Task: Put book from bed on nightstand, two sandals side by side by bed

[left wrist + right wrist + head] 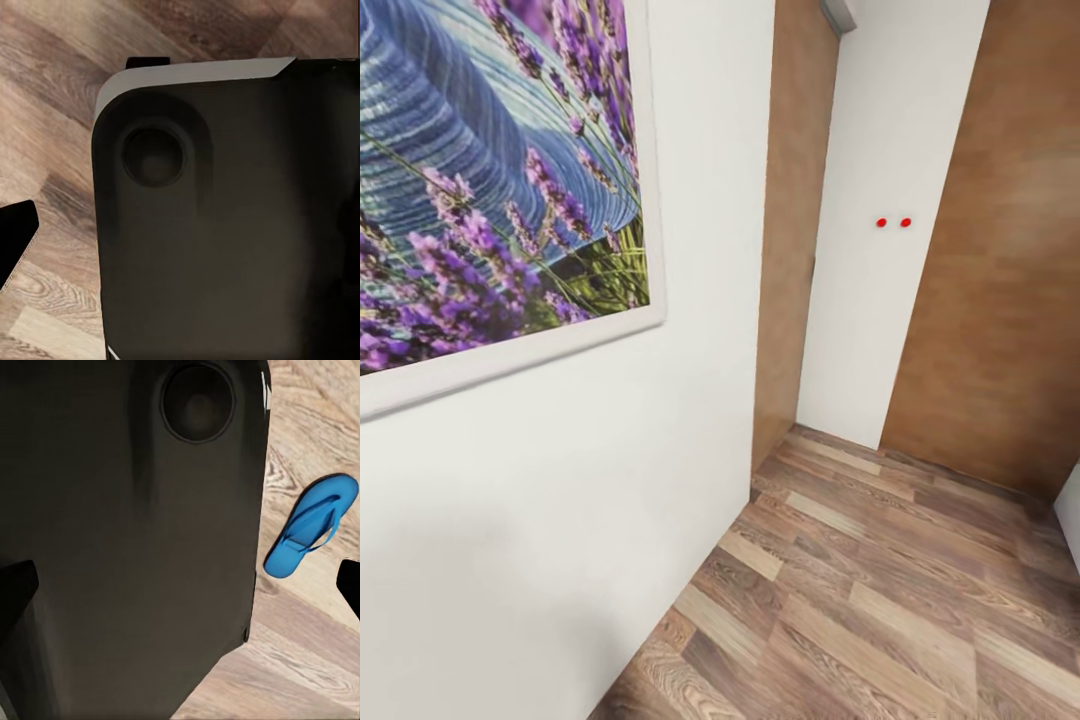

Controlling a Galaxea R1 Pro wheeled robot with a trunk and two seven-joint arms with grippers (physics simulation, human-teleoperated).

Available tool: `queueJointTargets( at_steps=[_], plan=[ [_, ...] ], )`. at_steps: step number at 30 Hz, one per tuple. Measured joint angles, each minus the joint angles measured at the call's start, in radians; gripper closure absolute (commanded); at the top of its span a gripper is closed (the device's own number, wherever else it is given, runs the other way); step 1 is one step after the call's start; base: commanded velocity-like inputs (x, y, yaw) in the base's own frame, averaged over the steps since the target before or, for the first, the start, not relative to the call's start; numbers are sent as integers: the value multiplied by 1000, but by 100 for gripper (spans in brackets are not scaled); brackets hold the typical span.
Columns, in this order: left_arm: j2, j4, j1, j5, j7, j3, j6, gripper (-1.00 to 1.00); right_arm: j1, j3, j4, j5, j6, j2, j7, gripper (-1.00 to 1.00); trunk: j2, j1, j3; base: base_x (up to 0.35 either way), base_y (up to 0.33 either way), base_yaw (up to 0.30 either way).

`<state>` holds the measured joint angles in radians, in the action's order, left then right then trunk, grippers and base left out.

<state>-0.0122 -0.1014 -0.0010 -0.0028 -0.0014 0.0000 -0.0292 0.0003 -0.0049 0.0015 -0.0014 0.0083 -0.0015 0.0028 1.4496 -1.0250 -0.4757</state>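
Sandal (pixel 310 526) count: one, blue, flat on the plank floor (pixel 880 600), just beside my dark base (pixel 135 547), strap up. My guess is it lies loose, not yet paired by any bed. My head faces a white wall (pixel 560 480) with one lavender picture (pixel 490 170); past the wall's corner, a brown door (pixel 1000 300) and two red dots (pixel 893 222) on a white panel. Dark fingertips (pixel 15 585) sit at the wrist-view edges, nothing between them. Can't tell how wide either gripper stands. In transit, I judge.
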Motion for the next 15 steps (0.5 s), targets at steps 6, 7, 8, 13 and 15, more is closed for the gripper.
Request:
queueJointTargets(
  at_steps=[6,7,8,13,15],
  plan=[
    [0,0,0,0,0,0,0,-100,0,0,-1,0,0,0,0,-100,0,0,0,0,0,-275],
    [0,0,0,0,0,0,0,-100,0,0,0,0,0,0,0,-100,0,0,0,0,0,-274],
    [0,0,0,0,0,0,0,-100,0,0,0,0,0,0,0,-100,0,0,0,0,0,-272],
    [0,0,0,0,0,0,0,-100,0,0,0,0,0,0,0,-100,0,0,0,0,0,-266],
    [0,0,0,0,0,-1,0,-100,0,0,0,0,0,0,0,-100,0,0,0,0,0,-262]
  ],
)
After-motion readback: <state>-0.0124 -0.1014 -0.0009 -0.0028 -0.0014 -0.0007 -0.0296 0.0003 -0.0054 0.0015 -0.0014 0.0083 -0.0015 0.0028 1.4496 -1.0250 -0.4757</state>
